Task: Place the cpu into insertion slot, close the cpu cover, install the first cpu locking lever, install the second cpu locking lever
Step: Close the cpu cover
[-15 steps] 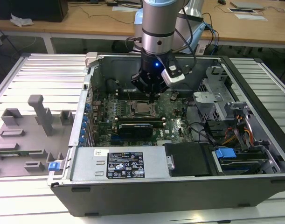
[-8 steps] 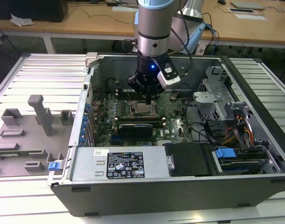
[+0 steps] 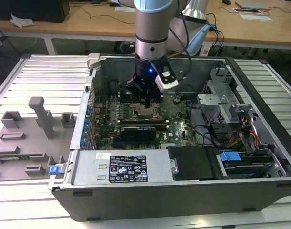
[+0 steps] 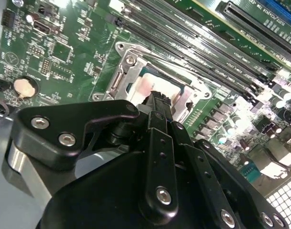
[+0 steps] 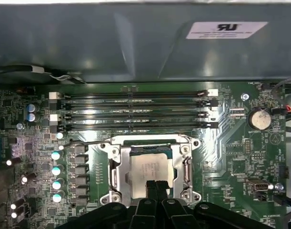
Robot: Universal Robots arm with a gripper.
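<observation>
Right now the hand [image 5: 156, 185], fingers pinched narrow and holding nothing, hangs straight over the chip [image 5: 150, 166], which lies flat in the socket [image 5: 119, 167], tips at its edge farthest from the memory slots [image 5: 135, 112].

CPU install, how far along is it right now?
Done: the cpu sits in the insertion slot, and the cpu cover looks lowered around it. In hand: the gripper, fingers together, is at the slot's edge in the first wrist view, holding nothing that I can see. Left: the locking levers. One thin lever lies along the memory-slot side, but I cannot tell whether either is latched.
</observation>
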